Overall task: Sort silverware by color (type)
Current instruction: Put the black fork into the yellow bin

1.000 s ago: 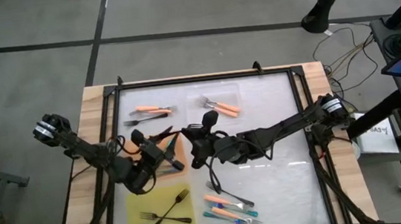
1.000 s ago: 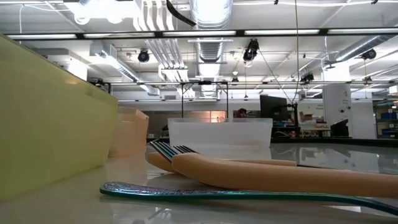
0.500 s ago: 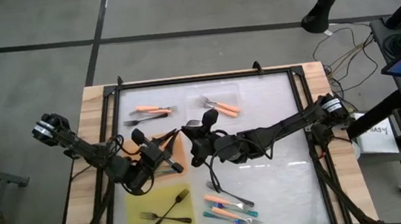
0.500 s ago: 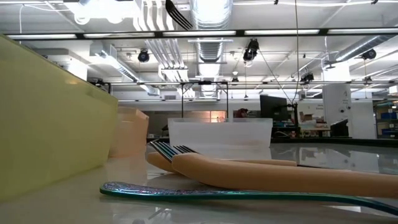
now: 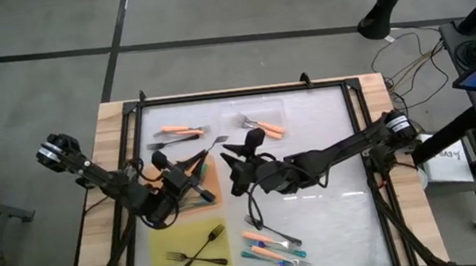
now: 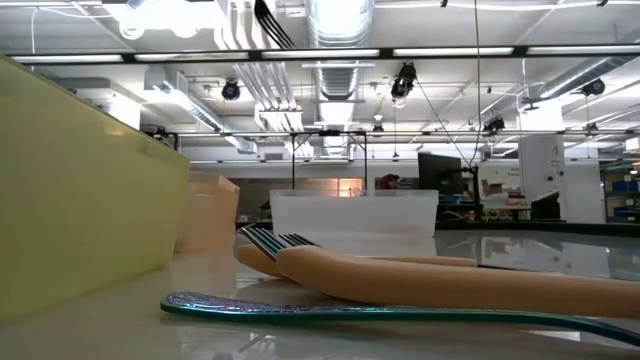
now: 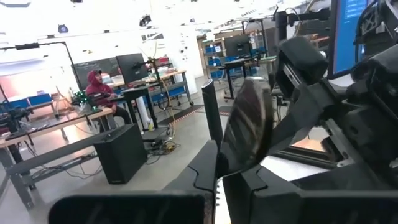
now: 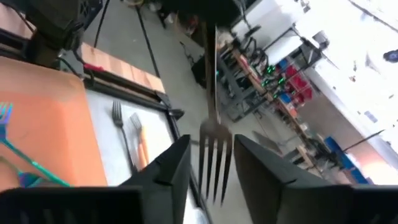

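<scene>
Black forks sit in the yellow bin, looks like the left hand grips a fork, right hand open, mixed pile still unsorted.

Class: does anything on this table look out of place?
Some teal forks lie in the orange bin, while the other teal forks lie beside the yellow bin. Another fork hangs in mid-air, held by the shut left gripper, tines between the open right gripper.
</scene>
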You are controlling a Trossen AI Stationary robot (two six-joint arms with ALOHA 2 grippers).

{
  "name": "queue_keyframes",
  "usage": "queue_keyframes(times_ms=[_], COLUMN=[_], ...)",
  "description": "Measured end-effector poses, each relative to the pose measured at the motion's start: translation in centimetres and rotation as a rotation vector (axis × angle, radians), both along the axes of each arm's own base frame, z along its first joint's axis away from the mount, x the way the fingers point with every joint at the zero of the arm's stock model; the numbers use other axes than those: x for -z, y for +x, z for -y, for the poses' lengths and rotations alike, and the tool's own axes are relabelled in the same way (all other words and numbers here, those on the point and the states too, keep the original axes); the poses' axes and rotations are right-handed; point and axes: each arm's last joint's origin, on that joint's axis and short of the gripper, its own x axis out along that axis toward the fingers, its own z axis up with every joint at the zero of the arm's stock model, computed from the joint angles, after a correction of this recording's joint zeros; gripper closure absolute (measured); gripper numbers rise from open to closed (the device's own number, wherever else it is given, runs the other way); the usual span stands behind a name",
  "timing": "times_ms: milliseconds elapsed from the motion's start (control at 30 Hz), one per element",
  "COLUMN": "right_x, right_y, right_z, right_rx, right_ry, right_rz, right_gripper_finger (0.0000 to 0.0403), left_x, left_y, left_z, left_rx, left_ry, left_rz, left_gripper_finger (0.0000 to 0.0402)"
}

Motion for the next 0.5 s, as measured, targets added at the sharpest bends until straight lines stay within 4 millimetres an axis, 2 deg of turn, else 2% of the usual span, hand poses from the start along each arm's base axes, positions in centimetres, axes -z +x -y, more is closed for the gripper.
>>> queue_keyframes(times_ms=[200, 367, 500], right_x=[-0.4, -0.5, 0.0], right_y=[-3.0, -6.2, -7.6], right_z=[-0.2, 0.3, 0.6], right_rx=[0.08, 0.158, 0.214], right_ry=[0.188, 0.472, 0.617], right_rz=[-0.024, -0.044, -0.095], right_gripper_finger=[0.0256, 0.0262, 0.0271], left_x=[0.0, 0.7, 1.6], left_y=[-1.1, -2.6, -4.2], left_z=[0.7, 4.0, 7.1], left_rx=[-0.118, 0.022, 0.151], left_ry=[-0.052, -0.113, -0.201], left_rz=[-0.065, 0.006, 0.084], left_gripper_finger=[0.0401, 0.0401, 0.0401])
